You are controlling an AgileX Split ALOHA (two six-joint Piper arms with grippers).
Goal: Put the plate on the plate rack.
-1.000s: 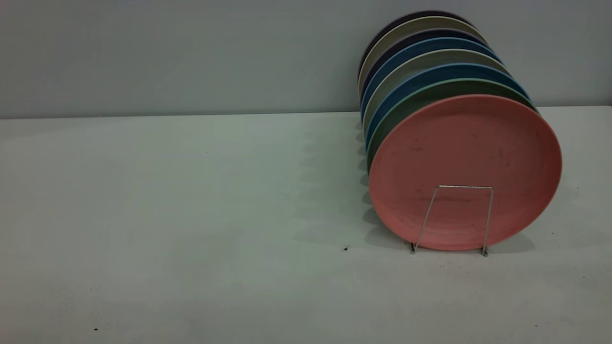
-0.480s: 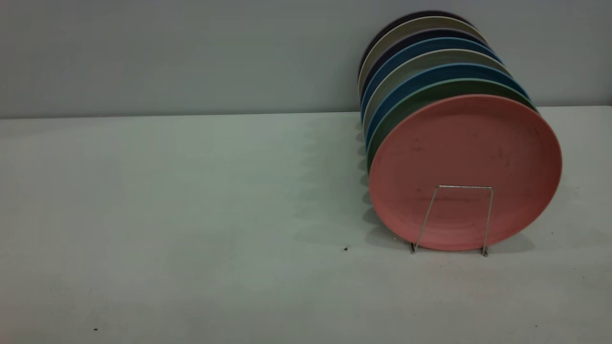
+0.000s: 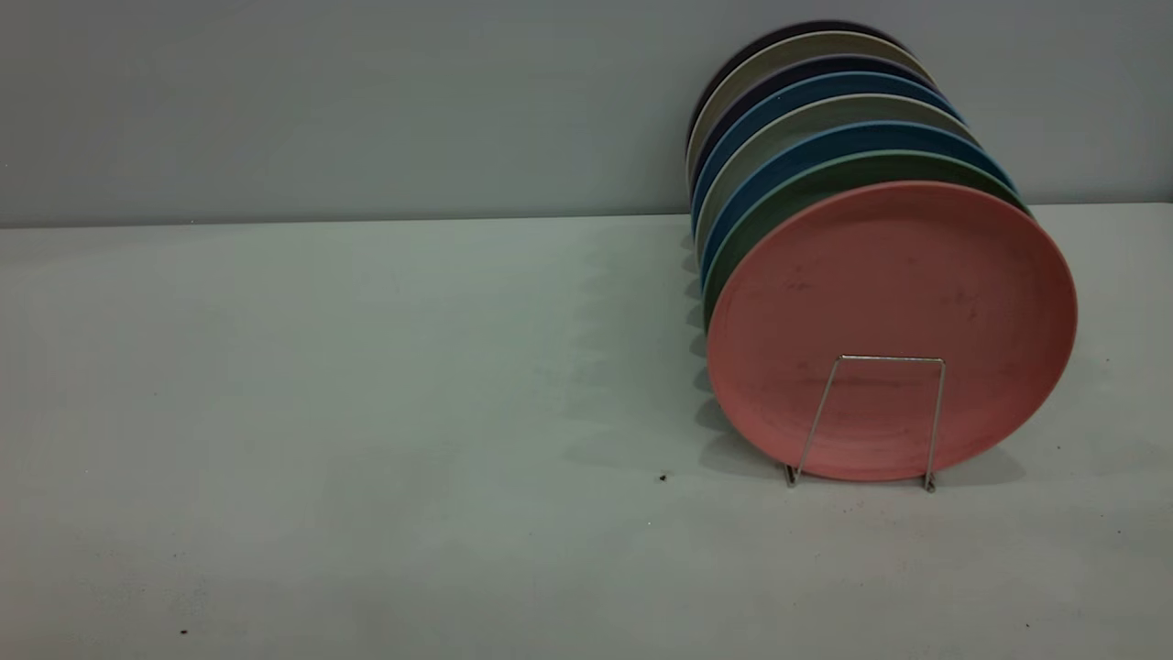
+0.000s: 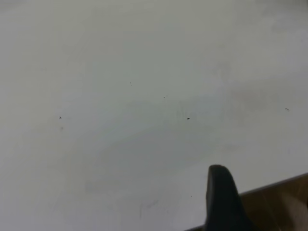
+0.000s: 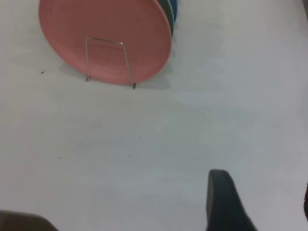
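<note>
Since the plate (image 3: 891, 330) already stands in the rack (image 3: 866, 420) well ahead of the right gripper (image 5: 226, 202), which is part open, it looks light, stiff; grab its top rim.

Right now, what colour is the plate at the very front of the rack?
Salmon pink, with faint dark scuffs. The plate shows best in the exterior view, standing behind the plate rack loop.

The plate (image 5: 108, 36) stands upright in the plate rack (image 5: 108, 62) on the table (image 5: 144, 154).
</note>
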